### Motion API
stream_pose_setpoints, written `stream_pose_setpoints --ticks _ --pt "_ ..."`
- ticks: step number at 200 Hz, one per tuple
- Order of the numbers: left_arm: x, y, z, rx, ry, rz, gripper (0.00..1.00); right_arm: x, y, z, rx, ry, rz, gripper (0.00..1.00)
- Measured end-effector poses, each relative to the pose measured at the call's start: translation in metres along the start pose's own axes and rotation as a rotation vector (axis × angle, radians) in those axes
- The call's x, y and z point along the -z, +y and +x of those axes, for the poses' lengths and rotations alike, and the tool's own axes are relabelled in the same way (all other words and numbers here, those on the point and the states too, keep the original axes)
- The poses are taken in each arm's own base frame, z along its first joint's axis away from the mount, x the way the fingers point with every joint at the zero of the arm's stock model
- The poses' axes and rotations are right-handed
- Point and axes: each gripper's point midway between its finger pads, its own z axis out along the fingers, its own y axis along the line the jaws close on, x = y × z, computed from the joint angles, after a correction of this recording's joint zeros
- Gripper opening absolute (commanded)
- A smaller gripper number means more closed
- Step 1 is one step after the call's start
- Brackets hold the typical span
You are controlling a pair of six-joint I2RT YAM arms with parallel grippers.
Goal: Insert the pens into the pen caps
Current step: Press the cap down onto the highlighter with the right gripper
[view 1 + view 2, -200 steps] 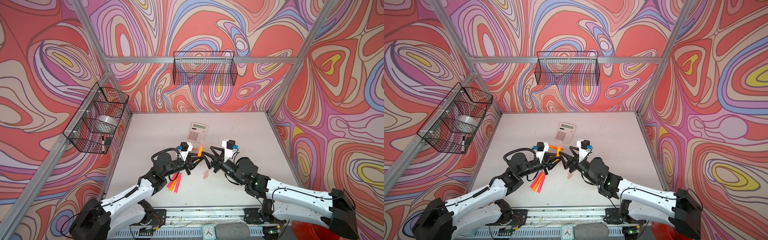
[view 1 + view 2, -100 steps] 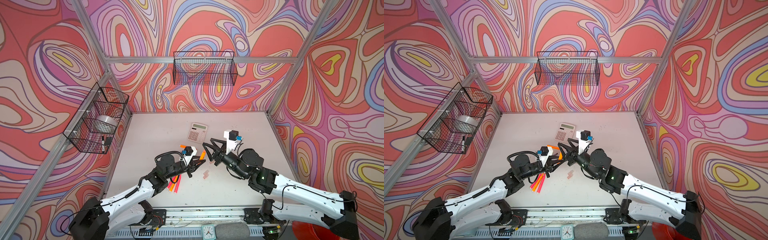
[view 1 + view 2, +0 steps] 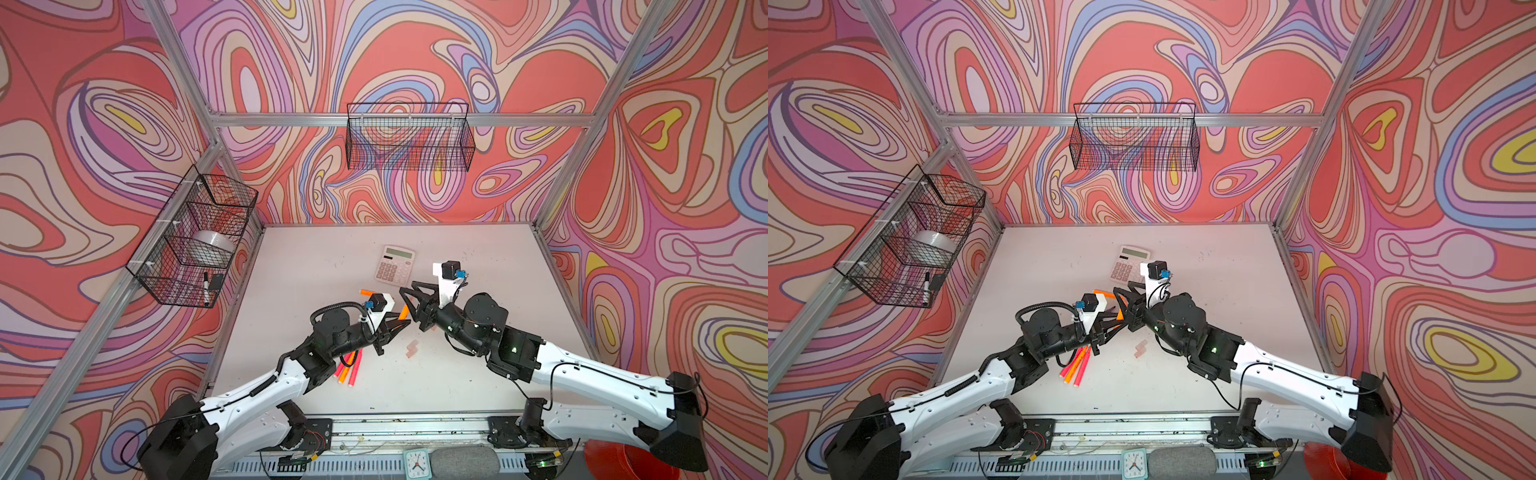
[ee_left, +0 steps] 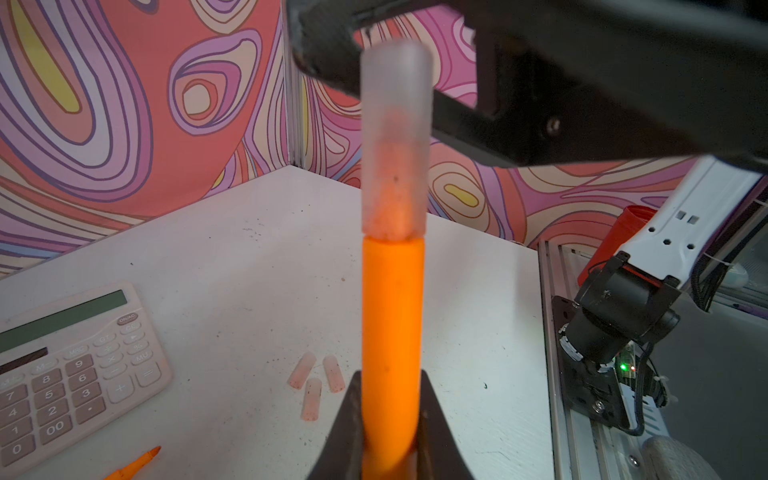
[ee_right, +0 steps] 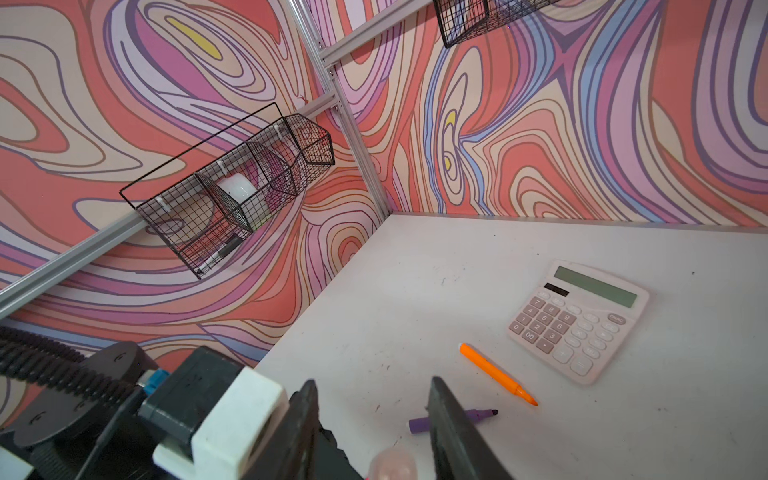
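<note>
Calculator (image 4: 75, 365) and loose caps (image 4: 311, 399) lie nearby; left fingers (image 4: 345, 432) pinch capped orange pen (image 4: 392, 332), right fingers (image 5: 453, 424) spread.

L wrist view: orange pen (image 4: 392, 332) lower end cut off at edge. R wrist view: cap (image 5: 392, 465) blurry, cut off; purple pen (image 5: 482, 413) partly behind R gripper (image 5: 372, 384). Both top views: pen pile (image 3: 351, 368) partly under L arm.
</note>
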Motion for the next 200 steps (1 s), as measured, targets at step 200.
stream_pose_setpoints --ticks 200 --pt "0.0022 0.0004 -0.0043 -0.009 -0.013 -0.009 0.0 -0.0065 -0.0015 0.0082 0.009 0.035 0.009 0.22"
